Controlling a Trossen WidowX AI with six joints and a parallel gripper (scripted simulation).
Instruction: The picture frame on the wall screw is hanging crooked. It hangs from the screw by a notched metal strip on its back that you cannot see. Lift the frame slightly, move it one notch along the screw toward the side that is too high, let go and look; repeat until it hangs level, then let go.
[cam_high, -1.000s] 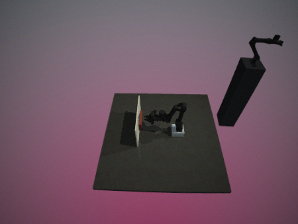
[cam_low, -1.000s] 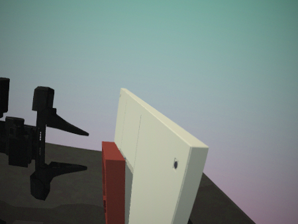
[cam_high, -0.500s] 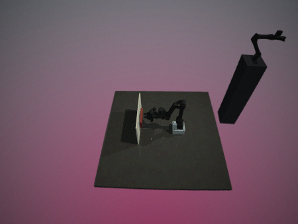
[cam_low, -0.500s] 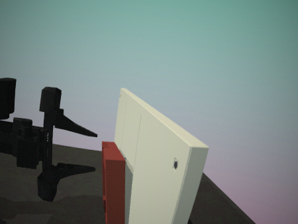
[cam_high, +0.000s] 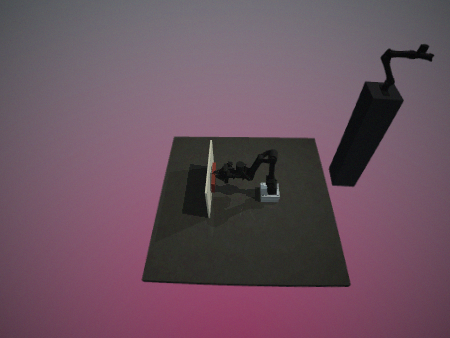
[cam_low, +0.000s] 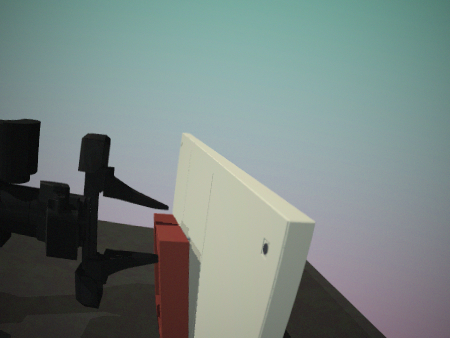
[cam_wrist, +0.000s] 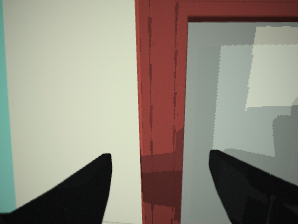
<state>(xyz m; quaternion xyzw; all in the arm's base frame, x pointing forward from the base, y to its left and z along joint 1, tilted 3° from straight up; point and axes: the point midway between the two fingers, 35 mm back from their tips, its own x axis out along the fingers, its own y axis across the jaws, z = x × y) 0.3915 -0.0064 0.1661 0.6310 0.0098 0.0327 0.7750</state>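
Observation:
The red picture frame (cam_high: 214, 185) (cam_low: 173, 285) (cam_wrist: 162, 75) hangs against the front of the pale wall panel (cam_high: 210, 155) (cam_low: 240, 225) (cam_wrist: 75, 75). In the wrist view its left bar runs nearly upright and its grey pane (cam_wrist: 202, 90) lies to the right. The tilt of the whole frame cannot be told. My gripper (cam_high: 215, 173) (cam_low: 162, 233) (cam_wrist: 160, 159) is open, with one fingertip on each side of that bar in the wrist view, one over the pale panel and one over the pane. It holds nothing. The screw and the notched strip are hidden.
The panel stands upright on a dark floor slab (cam_high: 250, 250). A small dark round mark (cam_low: 265, 248) shows on the panel near its edge. My arm's pale base (cam_high: 270, 198) stands behind the gripper. A tall dark pillar (cam_high: 365, 140) with another arm (cam_high: 386, 62) stands off the slab's right side.

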